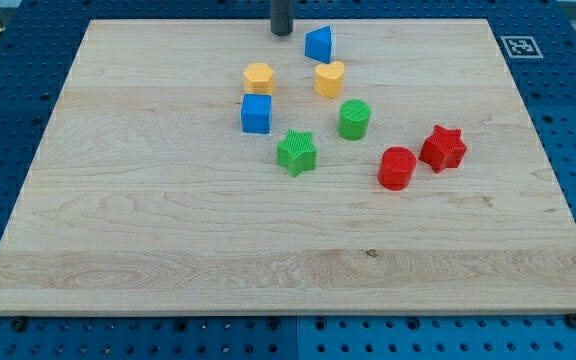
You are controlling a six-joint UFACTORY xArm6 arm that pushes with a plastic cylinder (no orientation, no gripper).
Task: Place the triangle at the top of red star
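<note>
My tip (282, 32) beside blue triangle (318, 44)

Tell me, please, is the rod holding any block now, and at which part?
Nothing is held. My tip stands free near the view's top, just left of the blue triangle, with a small gap between them.

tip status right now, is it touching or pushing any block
My tip: a bare rod with nothing to open or close, holding nothing. It sits at the view's top, just left of the blue triangle, with a small gap, touching no block.
</note>
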